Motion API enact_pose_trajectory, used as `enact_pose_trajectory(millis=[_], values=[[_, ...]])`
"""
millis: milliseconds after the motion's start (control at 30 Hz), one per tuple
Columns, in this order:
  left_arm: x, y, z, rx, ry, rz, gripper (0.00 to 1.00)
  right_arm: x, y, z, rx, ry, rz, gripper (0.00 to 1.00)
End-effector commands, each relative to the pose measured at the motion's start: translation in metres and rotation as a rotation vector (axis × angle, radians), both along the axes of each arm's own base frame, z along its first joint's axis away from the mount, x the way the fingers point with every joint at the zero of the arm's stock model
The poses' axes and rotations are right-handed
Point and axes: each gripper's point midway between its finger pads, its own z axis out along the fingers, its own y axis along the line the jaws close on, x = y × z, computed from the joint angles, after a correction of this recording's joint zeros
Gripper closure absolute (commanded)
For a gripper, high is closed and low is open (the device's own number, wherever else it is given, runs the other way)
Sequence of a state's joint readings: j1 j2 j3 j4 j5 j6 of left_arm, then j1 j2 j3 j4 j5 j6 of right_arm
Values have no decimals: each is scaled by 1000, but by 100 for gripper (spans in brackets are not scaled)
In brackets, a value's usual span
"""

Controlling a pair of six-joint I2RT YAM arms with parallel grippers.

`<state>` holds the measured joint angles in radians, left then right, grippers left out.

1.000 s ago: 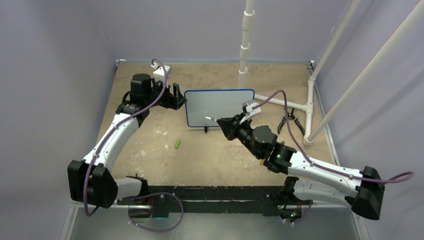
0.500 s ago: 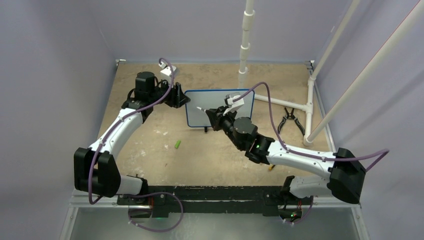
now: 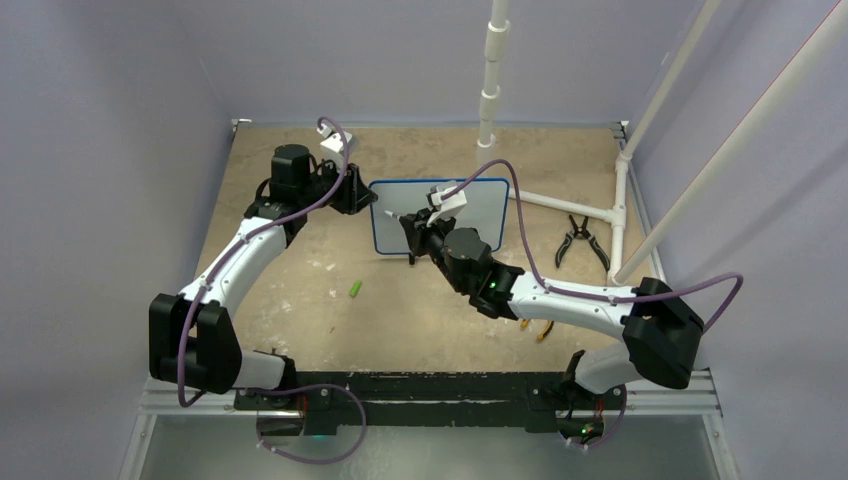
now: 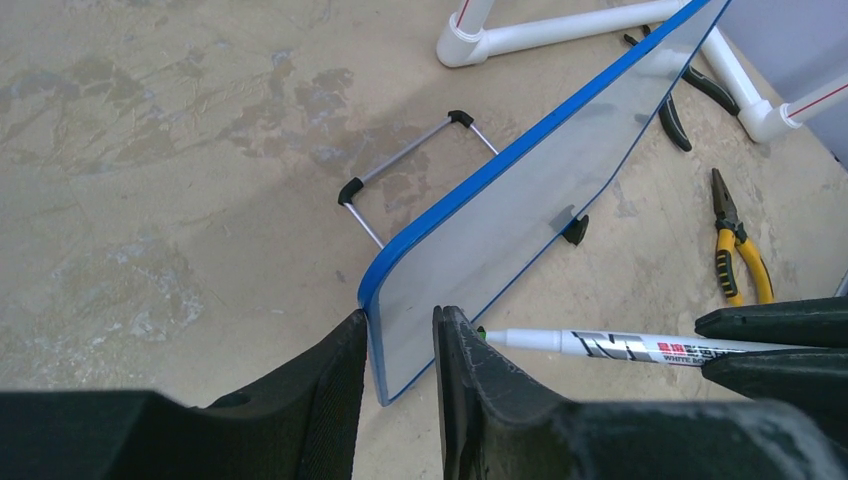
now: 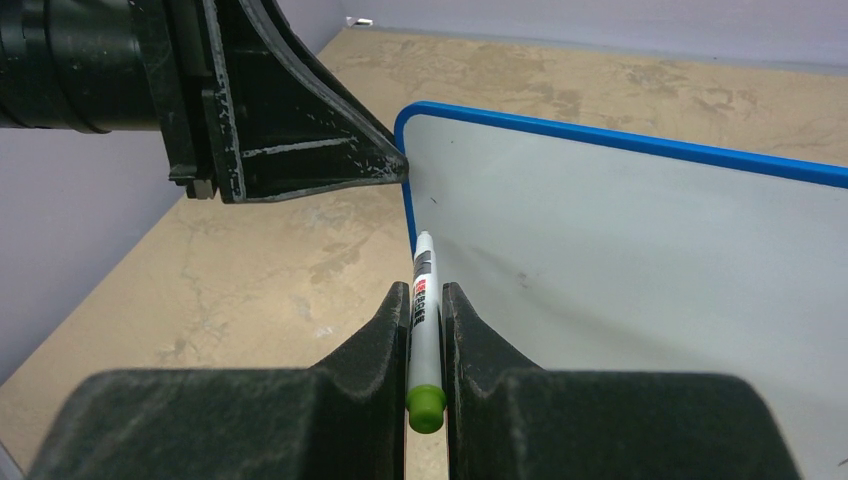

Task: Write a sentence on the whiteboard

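Top external view, starting at the left: the left gripper (image 3: 362,193) stands at the left short edge of the whiteboard (image 3: 485,215) on the tan table (image 3: 420,300). A small green cap (image 3: 355,288) lies loose well apart from those jaws, on the side toward the arm bases. The right gripper (image 3: 410,228) is in front of the board's left part. Its wrist and forearm block much of the lower face from this camera. Well to the right of the right jaws, black pliers (image 3: 578,240) lie beside a white pipe frame (image 3: 560,205). Yellow-handled pliers (image 3: 542,330) poke out from under the right forearm.

The board stands nearly upright on one long edge. Its long axis runs left to right across the table, with the white face toward the arms. The marker (image 5: 423,290) lies along the right fingers with its green butt end back toward the wrist. Its tip points forward at the face, just inside the board's left edge.

Left wrist view shows that left edge between the left jaws. The blue frame lies against one finger and the other finger stands on the face side. Whether they pinch the board I cannot tell. This view also shows a wire stand (image 4: 410,160) behind the board, which the overhead camera does not show. Right wrist view shows the right jaws clamped on the marker's barrel, and a left fingertip at the board's upper left corner. No view settles whether the marker tip touches the face.
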<state>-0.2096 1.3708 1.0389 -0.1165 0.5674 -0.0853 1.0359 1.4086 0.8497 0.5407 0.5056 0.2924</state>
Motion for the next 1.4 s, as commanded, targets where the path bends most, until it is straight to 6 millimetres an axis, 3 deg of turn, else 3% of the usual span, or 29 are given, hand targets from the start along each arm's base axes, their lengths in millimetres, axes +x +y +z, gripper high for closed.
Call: enact_pose_trajectory(millis=[0,333,867,1367], values=[[7,1,-1,2,-28,5,71,7,10,34,64,-62,-8,100],[9,0,-6,-1,-19,-1,72,14,18,25,53,-55,-20,100],[9,-2,-9,-2,-11,-7,85,23,21,12,26,-39,-58,100],[9,-1,-11,2,-9,-5,90,28,15,13,33,-47,-111,100]])
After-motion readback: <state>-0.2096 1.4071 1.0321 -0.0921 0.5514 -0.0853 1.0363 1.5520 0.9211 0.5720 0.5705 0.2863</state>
